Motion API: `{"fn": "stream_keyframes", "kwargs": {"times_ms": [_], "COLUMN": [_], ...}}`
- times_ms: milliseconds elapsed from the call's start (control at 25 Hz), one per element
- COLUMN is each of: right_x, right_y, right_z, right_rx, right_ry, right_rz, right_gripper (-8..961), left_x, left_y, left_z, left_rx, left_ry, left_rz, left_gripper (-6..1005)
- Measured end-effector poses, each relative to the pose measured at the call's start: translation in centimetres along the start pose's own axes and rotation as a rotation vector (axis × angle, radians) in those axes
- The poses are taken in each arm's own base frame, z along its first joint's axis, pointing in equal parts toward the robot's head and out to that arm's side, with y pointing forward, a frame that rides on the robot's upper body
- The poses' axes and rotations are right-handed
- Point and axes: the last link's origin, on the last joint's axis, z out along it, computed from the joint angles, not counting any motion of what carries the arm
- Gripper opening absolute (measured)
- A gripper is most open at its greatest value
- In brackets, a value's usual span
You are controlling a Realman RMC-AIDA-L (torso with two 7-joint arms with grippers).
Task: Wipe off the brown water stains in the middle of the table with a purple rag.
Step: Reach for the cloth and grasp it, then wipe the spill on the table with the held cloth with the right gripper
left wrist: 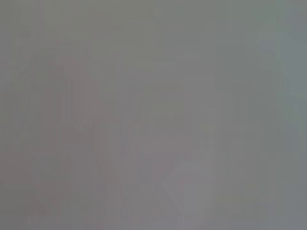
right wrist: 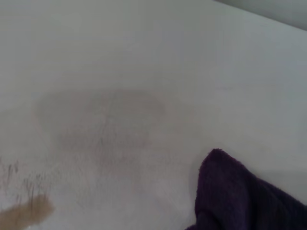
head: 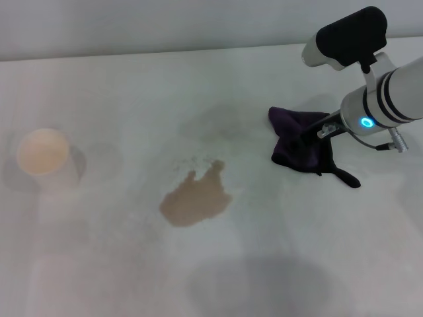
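One purple rag (head: 301, 142) bunched toward bench (head: 119, 86) right edge, right gripper (head: 316, 134) down on it, jaws hidden, grip impossible to tell. Brown water stains (head: 195, 198) mid-bench, apart from rag.

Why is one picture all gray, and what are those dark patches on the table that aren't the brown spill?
The left wrist view is a plain gray blur; nothing can be made out. In the head view, the soft gray patches on the table look like shadows and faint smudges, unlike the tan brown water stains. In the right wrist view, the purple rag sits close and dark, with a faint gray smear beside it.
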Motion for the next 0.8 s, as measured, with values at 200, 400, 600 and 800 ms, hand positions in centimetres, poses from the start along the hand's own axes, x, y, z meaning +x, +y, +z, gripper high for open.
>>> {"fn": "stream_keyframes", "kwargs": {"times_ms": [200,400,600,800], "right_x": [0.2,0.2,0.2,-0.9], "right_y": [-0.2,-0.4,-0.5,0.2], "right_z": [0.3,0.6,0.6,-0.2], "right_rx": [0.005,0.016,0.023,0.010], "right_ry": [0.017,0.029,0.038,0.014], "right_rz": [0.003,0.021,0.019,-0.018], "right_gripper": [525,452,402,197], "left_x": [0.1,0.1,0.0,0.0], "left_y": [0.1,-0.2,-0.4,-0.3], "left_z": [-0.2,-0.5,-0.8,-0.8], "left_rx": [-0.008,-0.003,0.003,0.003], "left_ry": [0.010,0.011,0.008,0.009], "left_rz": [0.003,0.006,0.008,0.007], "left_gripper": [886,886,887,886]}}
